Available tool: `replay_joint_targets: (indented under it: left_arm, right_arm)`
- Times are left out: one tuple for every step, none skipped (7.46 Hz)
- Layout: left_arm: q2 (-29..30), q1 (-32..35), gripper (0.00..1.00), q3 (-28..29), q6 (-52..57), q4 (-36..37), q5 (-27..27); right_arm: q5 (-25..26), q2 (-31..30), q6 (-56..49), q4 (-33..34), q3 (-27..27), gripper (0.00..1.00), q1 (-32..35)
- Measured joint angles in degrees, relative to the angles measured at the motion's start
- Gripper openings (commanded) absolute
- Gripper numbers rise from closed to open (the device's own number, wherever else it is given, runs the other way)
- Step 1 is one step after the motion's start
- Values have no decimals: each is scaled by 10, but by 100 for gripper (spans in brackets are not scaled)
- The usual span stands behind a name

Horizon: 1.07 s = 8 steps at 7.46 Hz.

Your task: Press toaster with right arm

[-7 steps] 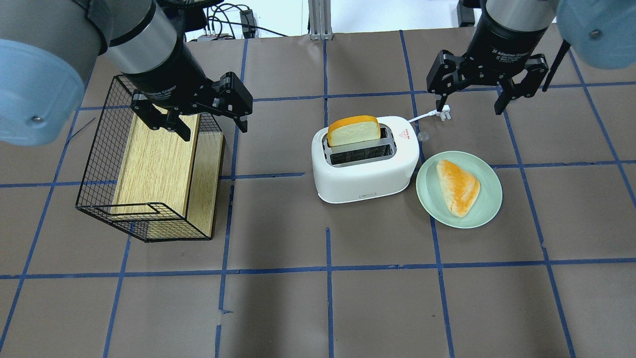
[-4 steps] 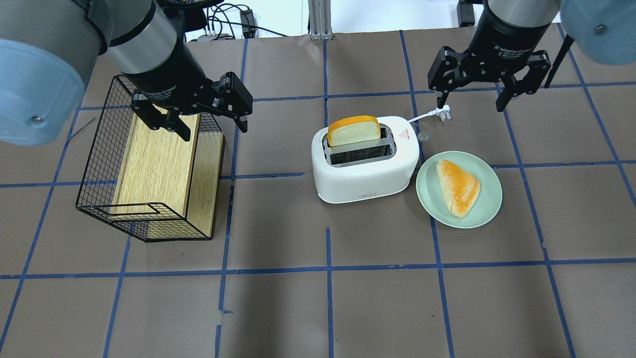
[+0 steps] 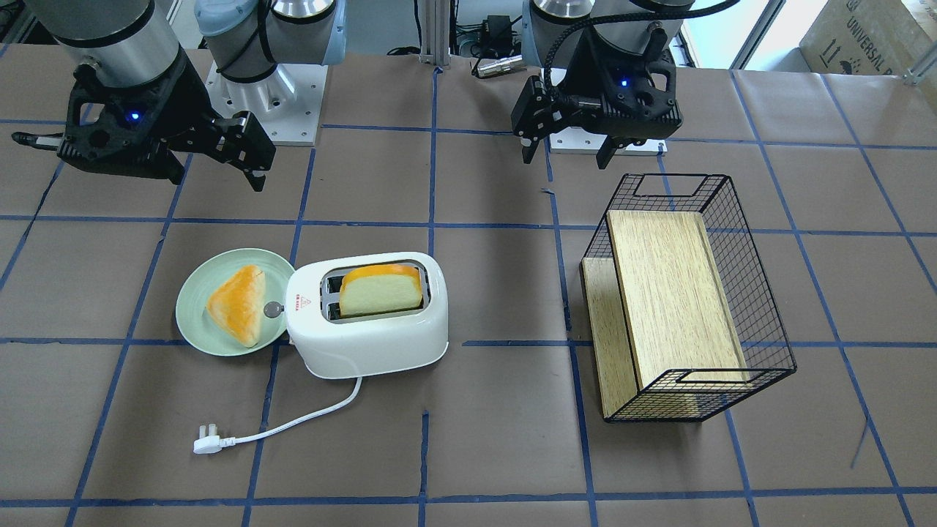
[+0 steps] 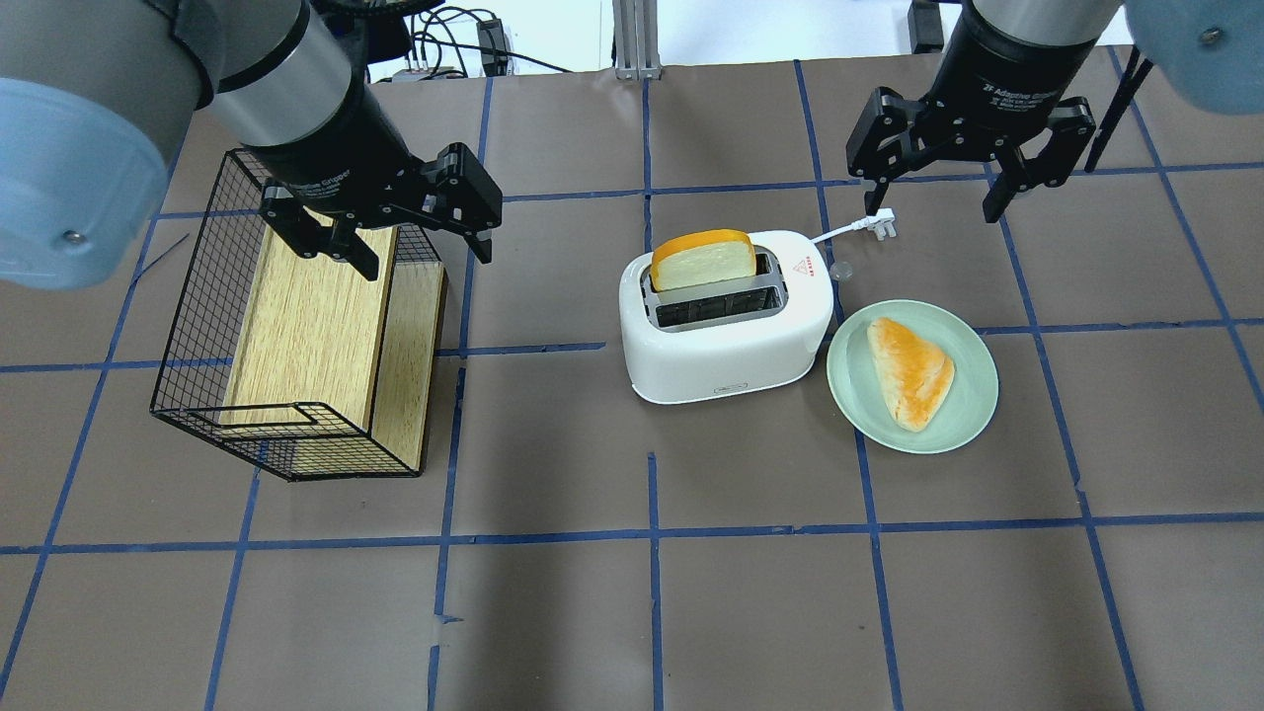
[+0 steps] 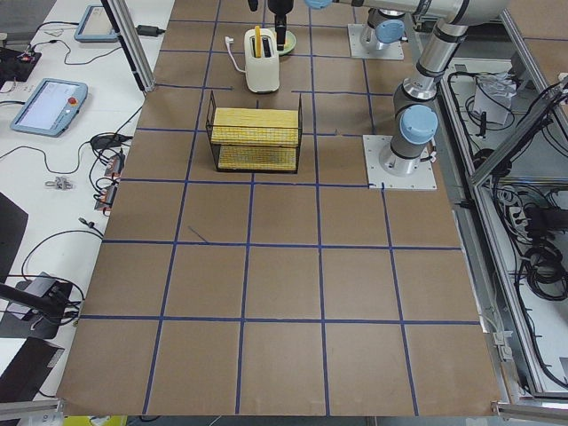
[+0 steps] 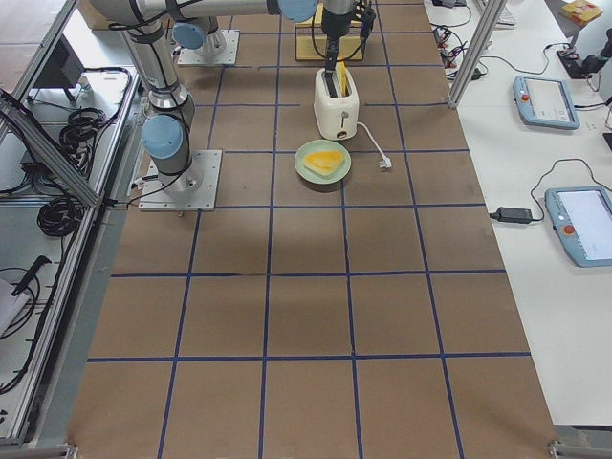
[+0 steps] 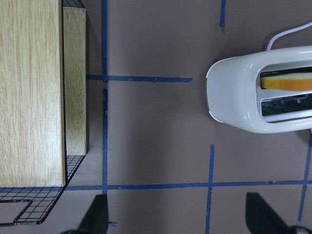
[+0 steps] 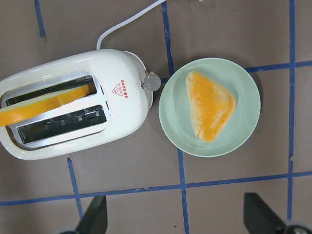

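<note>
Change: right gripper [image 4: 928,197] has been shifted slightly toward the upper right edge, jaws spread, nothing held.
Toaster: toaster [image 4: 726,341] is left mid-frame, lever knob [image 4: 840,270] untouched.
Meaning: pressing is judged not begun.

Toaster [image 4: 726,346]: white, sm. red triangle mark on top; silver lever knob [image 8: 152,82]; white plug [image 3: 207,441]. Bread slice [image 4: 703,265] in slot: orange crust, pale yellow face. Plate [image 4: 973,405]: plain pale green. Pastry [image 4: 910,370]: golden-orange w/ paler patches. Wire basket [image 4: 197,316]: black grid mesh. Wooden board [image 4: 306,316]: light oak grain. Table [image 4: 592,612]: brown w/ blue tape grid. Right gripper [image 4: 930,202] & left gripper [image 4: 428,259]: black, each w/ blue light.
</note>
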State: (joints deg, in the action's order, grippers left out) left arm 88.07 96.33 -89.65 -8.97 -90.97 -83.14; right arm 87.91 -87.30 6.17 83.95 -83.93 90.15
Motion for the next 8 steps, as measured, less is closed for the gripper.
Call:
replay_joint_targets:
  left_arm:
    - [0, 0, 100, 0, 0, 0, 0]
    - [0, 0, 100, 0, 0, 0, 0]
    - [0, 0, 100, 0, 0, 0, 0]
    - [0, 0, 100, 0, 0, 0, 0]
    - [0, 0, 100, 0, 0, 0, 0]
    - [0, 0, 100, 0, 0, 0, 0]
    - [0, 0, 100, 0, 0, 0, 0]
    - [0, 0, 100, 0, 0, 0, 0]
  right_arm:
    - [0, 3, 0, 6, 7, 100, 0]
    - [0, 8, 0, 13, 13, 100, 1]
    - [1, 12, 0, 16, 16, 100, 1]
    - [2, 13, 0, 13, 16, 100, 1]
    - [3, 13, -4, 5, 14, 100, 1]
    - [2, 13, -15, -4, 12, 100, 0]
    - [-1, 15, -32, -7, 11, 100, -1]
    - [-4, 16, -51, -4, 11, 100, -2]
